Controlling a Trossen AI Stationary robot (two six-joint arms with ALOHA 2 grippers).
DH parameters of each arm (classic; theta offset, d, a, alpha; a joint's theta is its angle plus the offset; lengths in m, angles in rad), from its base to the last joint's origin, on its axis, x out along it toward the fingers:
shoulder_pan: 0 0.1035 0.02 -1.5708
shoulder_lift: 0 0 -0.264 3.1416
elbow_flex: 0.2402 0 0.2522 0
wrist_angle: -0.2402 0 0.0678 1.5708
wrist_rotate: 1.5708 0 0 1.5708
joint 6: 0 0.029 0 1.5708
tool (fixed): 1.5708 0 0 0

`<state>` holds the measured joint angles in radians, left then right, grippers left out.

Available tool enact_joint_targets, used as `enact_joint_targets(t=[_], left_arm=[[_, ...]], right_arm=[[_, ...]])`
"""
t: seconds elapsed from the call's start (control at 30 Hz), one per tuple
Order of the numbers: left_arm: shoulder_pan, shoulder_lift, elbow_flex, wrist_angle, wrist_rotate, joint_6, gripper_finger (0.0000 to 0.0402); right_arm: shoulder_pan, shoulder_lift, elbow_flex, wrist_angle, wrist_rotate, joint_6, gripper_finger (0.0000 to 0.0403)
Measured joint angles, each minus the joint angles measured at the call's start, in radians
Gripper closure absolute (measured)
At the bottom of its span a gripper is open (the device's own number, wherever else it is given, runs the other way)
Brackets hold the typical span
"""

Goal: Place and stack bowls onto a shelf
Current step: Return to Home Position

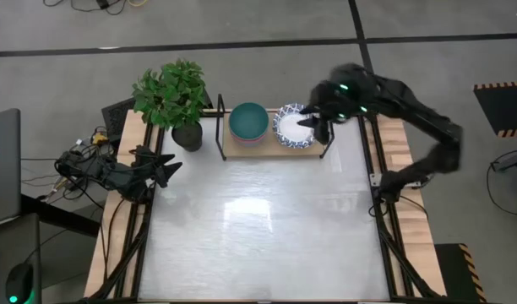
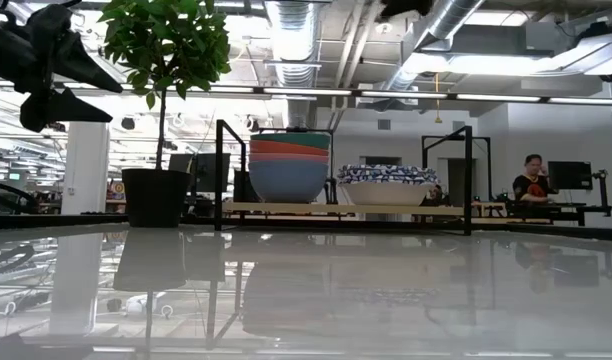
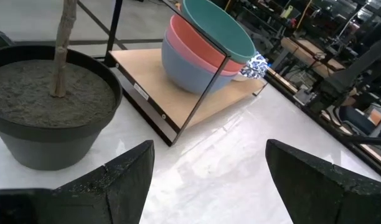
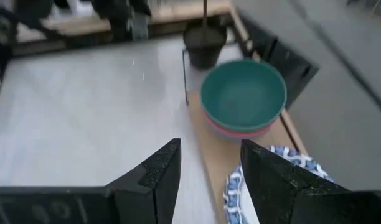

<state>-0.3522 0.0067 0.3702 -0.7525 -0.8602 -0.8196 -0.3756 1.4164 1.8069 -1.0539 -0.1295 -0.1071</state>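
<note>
The shelf (image 1: 242, 153) stands at the table's far edge. On its plank, a teal bowl (image 1: 248, 121) tops a red and a blue one in a stack (image 2: 288, 165). To their right sit white bowls with blue patterned rims (image 2: 386, 185), also stacked. My right gripper (image 4: 210, 168) hovers high above the shelf's right end, open, with nothing between its fingers. The white bowls (image 4: 284, 165) lie below it. My left gripper (image 3: 209, 168) waits open at the table's left edge, near the plant pot, pointing toward the shelf.
A potted plant (image 1: 187, 133) stands on the table just left of the shelf. Cables and gear (image 1: 81, 160) lie beyond the left edge. The pale tabletop (image 1: 258, 228) stretches bare in front of the shelf. A person (image 2: 531, 180) sits in the room behind.
</note>
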Motion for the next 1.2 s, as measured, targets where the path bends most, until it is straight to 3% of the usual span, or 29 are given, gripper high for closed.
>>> enact_joint_targets(t=[0.3, 0.5, 0.8, 1.07, 1.2], left_arm=[[0.000, 0.000, 0.000, 0.000, -0.001, 0.011, 0.0109], [0.000, 0.000, 0.000, 0.000, -0.016, 0.011, 0.0109], [0.000, 0.000, 0.000, 0.002, -0.055, 0.012, 0.0109], [0.000, 0.000, 0.000, 0.001, -0.070, 0.012, 0.0109], [0.000, 0.000, 0.000, 0.001, -0.069, 0.012, 0.0109]], right_arm=[[0.000, -0.499, -0.787, 0.650, 0.000, 0.158, 0.0211], [0.000, -0.708, -1.149, 0.878, 0.005, 0.297, 0.0211], [0.000, -0.938, -1.446, 1.078, 0.074, 0.393, 0.0211], [0.035, -1.152, -1.516, 1.089, 0.085, 0.448, 0.0211], [0.090, -1.236, -1.564, 1.088, 0.193, 0.479, 0.0211]])
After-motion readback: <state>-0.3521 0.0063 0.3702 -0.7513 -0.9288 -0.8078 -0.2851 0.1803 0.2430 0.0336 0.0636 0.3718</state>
